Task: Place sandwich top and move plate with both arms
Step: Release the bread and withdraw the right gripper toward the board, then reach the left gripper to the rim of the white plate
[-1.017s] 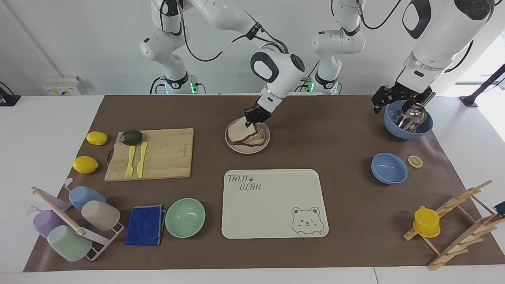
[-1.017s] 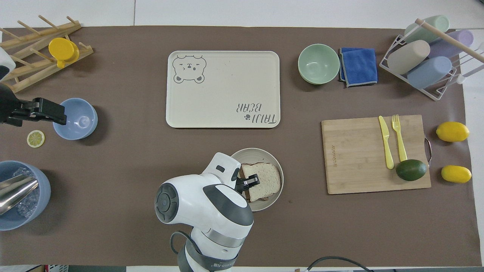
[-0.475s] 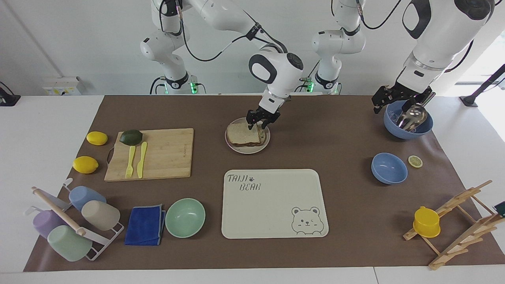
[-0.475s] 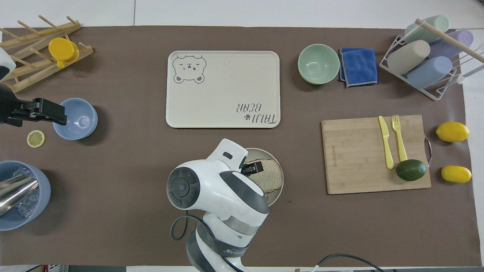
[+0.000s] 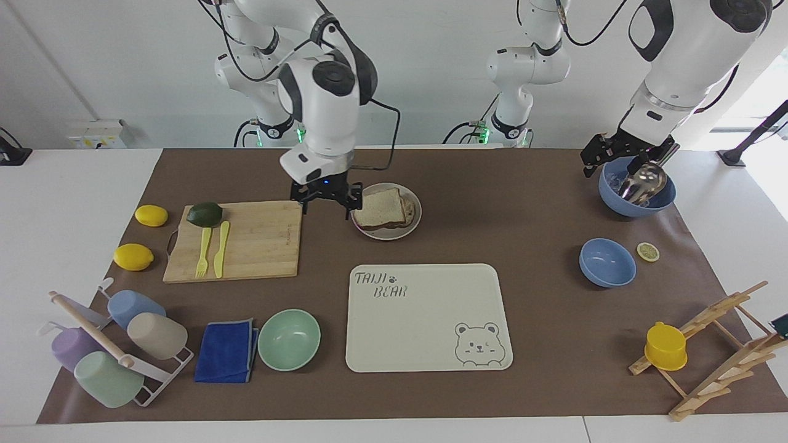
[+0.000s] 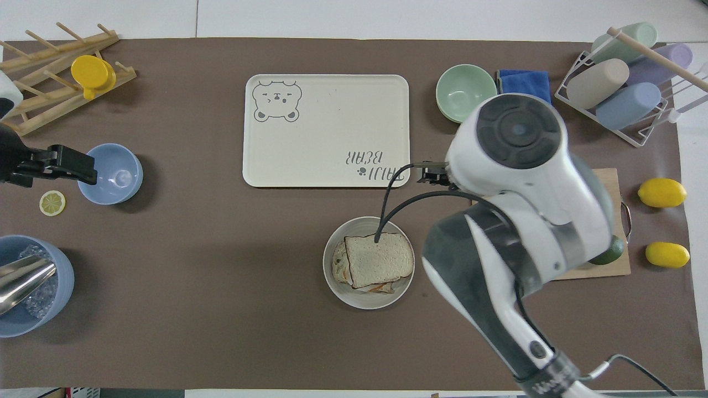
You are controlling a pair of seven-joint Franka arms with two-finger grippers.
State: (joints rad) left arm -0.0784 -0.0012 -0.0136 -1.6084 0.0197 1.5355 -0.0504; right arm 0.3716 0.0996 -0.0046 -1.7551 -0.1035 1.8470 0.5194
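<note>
The sandwich top (image 5: 381, 206), a plain slice of bread, lies flat on the stacked sandwich on the small round plate (image 5: 388, 234). Both also show in the overhead view: the sandwich top (image 6: 379, 260) and the plate (image 6: 365, 299). My right gripper (image 5: 325, 202) is open and empty, high over the mat between the plate and the cutting board's corner, apart from the bread. In the overhead view its own arm hides most of the right gripper (image 6: 431, 176). My left gripper (image 5: 622, 157) waits raised over the small blue bowl.
The bear-print tray (image 5: 425, 320) lies farther from the robots than the plate. A cutting board (image 5: 252, 240) with an avocado, a yellow fork and a yellow knife lies toward the right arm's end. A mint bowl (image 5: 289, 339), a blue cloth and a cup rack stand farther out. A small blue bowl (image 5: 607, 263) stands toward the left arm's end.
My right gripper let go of the bread slice, which now lies flat on the sandwich. The right gripper then swung away toward the cutting board. The left arm has not moved.
</note>
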